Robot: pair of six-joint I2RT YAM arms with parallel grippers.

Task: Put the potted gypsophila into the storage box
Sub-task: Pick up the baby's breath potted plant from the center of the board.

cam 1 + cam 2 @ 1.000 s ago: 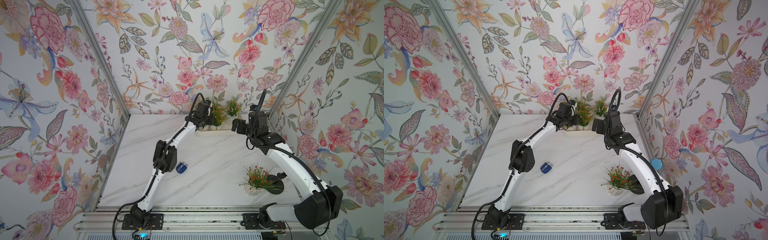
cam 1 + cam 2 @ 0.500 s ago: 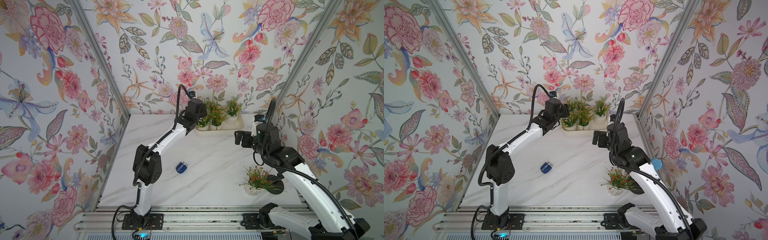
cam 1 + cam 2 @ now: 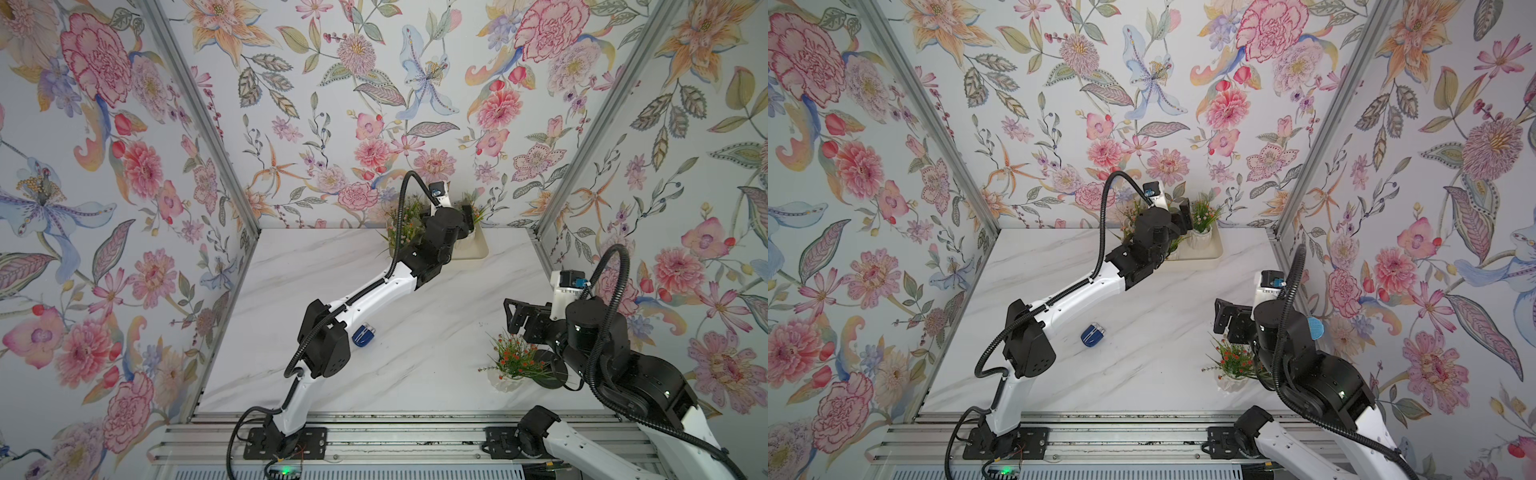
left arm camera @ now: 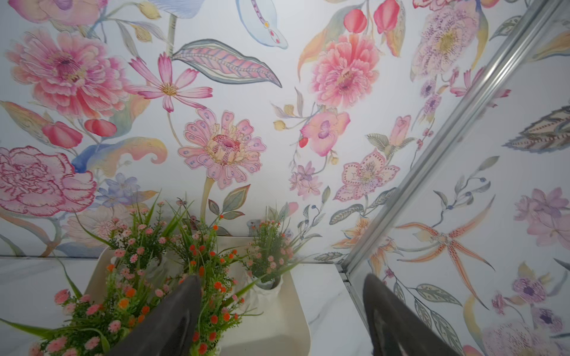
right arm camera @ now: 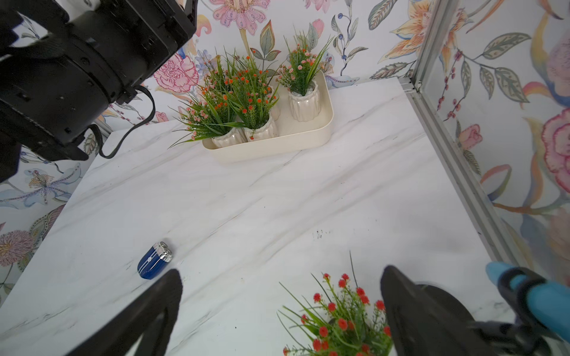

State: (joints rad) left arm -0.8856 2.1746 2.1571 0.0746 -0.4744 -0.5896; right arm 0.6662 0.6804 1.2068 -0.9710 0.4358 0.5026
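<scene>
While left tool (image 4: 282, 279) gapes over storage box (image 5: 277, 148), right tool (image 5: 281, 271), released, hovers near potted gypsophila (image 5: 336, 320).

This is a robot test booth: flowery walls (image 3: 332, 104) on metal posts (image 3: 203, 120) round a white table (image 3: 436, 332), with a left arm (image 3: 374, 291) and right arm (image 3: 648, 382) on a rail (image 3: 395, 440) by its front edge.

Left arm (image 3: 1084, 291) hides some potted gypsophila (image 3: 1202, 218) in storage box (image 3: 1216, 250)

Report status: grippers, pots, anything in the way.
Left gripper open, empty, over storage box. Right gripper open near last loose pot. Blue gadget mid-table, off the route.
</scene>
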